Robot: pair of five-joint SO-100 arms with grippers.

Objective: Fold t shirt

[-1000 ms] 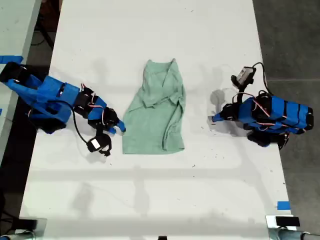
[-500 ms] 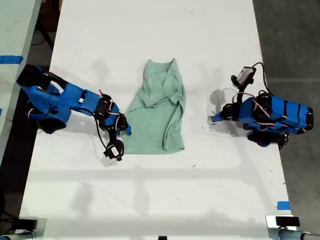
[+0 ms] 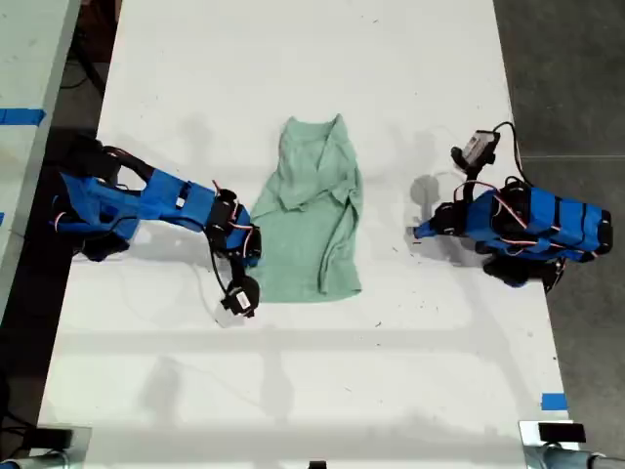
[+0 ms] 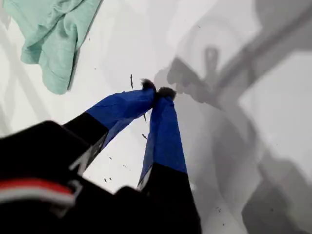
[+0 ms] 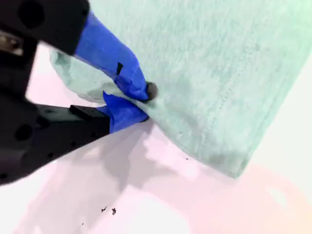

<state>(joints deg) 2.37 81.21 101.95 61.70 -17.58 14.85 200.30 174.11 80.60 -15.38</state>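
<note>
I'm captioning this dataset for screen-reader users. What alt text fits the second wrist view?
My second gripper has its blue fingers closed on the edge of the pale mint-green t shirt, one finger above the cloth and one below. The shirt lies flat on the white table, its stitched hem corner nearby.

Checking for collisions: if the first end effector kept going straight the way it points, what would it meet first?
Probably the bare white table. My first end effector, shut with nothing in it, aims past the t shirt, which lies apart to one side, though depth is unclear.
</note>
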